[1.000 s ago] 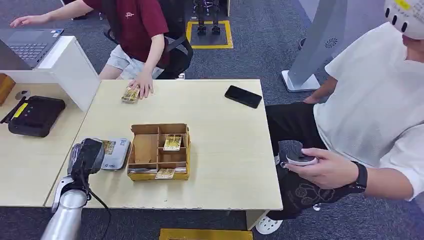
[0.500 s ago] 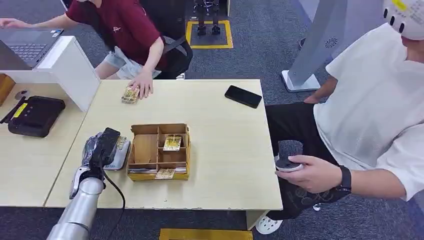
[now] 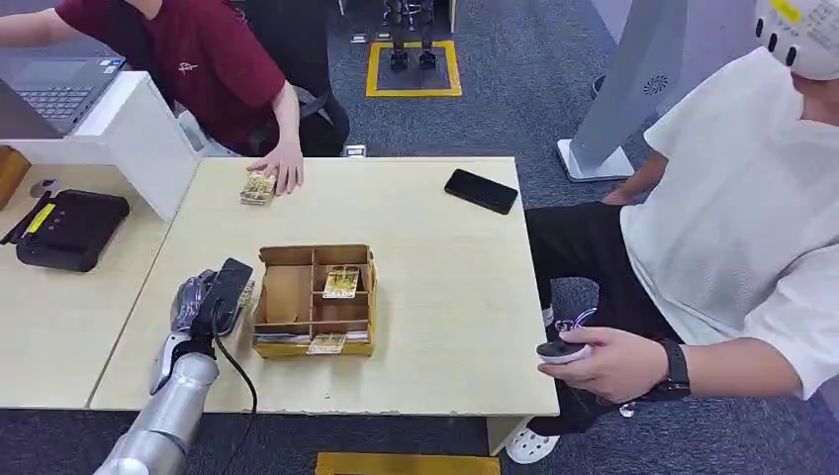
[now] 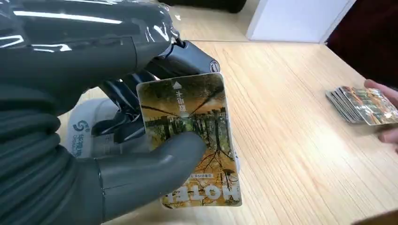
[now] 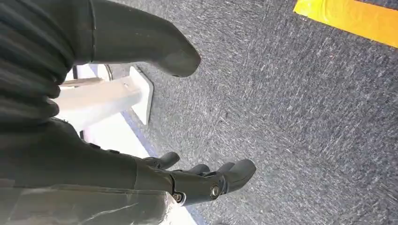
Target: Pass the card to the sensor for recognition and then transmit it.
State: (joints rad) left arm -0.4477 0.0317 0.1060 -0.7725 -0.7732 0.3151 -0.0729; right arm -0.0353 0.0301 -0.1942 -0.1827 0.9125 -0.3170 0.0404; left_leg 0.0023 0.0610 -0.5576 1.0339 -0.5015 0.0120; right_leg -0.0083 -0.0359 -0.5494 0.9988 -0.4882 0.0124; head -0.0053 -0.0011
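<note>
We see the left hand [image 3: 210,297] has moved right, from beside the sensor [image 4: 89,129] to over it, next to the box [image 3: 315,300], holding the card [image 4: 190,136]. The person in red [image 3: 188,69] has leaned left.

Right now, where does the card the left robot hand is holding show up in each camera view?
Head view: hidden behind the left robot hand, above the grey sensor.
Left wrist view: card at centre, pinched under the thumb.
Right wrist view: not in it.
Shared landmark: the card stack under a person's hand.
</note>
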